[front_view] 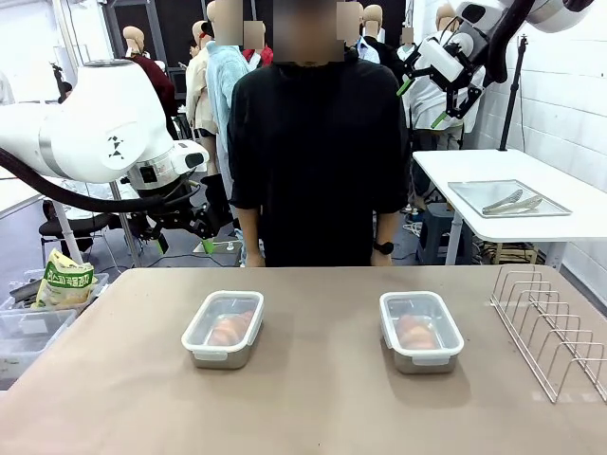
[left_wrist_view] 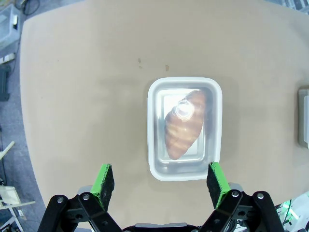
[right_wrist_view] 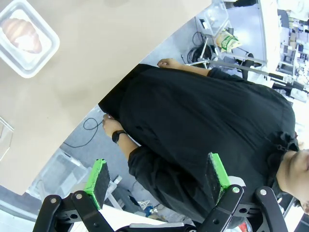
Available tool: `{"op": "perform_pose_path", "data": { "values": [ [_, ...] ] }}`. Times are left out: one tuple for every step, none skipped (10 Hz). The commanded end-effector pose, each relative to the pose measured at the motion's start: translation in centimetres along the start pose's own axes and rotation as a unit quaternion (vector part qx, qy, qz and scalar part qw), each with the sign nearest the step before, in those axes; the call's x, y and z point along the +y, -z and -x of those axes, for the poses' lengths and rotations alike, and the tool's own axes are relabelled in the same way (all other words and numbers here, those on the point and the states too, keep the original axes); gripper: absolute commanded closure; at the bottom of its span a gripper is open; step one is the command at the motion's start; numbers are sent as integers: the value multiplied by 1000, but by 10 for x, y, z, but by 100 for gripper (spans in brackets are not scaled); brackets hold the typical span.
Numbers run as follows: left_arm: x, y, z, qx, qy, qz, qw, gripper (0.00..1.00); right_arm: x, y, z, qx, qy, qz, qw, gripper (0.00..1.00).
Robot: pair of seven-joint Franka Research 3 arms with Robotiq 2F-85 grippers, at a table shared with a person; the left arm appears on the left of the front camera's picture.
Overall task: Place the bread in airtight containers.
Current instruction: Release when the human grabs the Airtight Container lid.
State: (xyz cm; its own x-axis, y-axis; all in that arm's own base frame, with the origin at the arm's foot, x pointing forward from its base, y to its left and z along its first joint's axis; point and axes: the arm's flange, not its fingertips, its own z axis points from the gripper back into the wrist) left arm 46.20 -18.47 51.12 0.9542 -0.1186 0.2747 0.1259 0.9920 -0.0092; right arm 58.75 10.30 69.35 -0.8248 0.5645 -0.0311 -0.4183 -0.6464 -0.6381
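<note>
- Left end effector (left_wrist_view: 161,181) spread wide, empty, hovering above the left airtight container (left_wrist_view: 185,128) on the counter (left_wrist_view: 87,96).
- Right end effector (right_wrist_view: 157,180) likewise spread, empty, raised high beside the person (right_wrist_view: 203,125).
- Left croissant roll (left_wrist_view: 183,124) lying diagonally under a clear lid; right croissant roll (front_view: 415,330) inside the right airtight container (front_view: 421,331), also lidded.
- Probably light, soft and flaky, easily crushed; steel pans rigid, lids likely slippery.
- Best gripped across a pan's short sides, below the white rim.

Bread (left_wrist_view: 182,126) inside lidded container (left_wrist_view: 184,129)
</note>
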Motion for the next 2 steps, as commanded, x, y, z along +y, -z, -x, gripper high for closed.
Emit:
{"op": "perform_pose_path", "data": {
  "values": [
    [0, -1, 0, 0, -3, -9, 1000, 0, 0, 0, 0, 2, -1, 2, 1000, 0],
    [0, -1, 0, 0, -3, -9, 1000, 0, 0, 0, 0, 2, -1, 2, 1000, 0]
  ]
}}
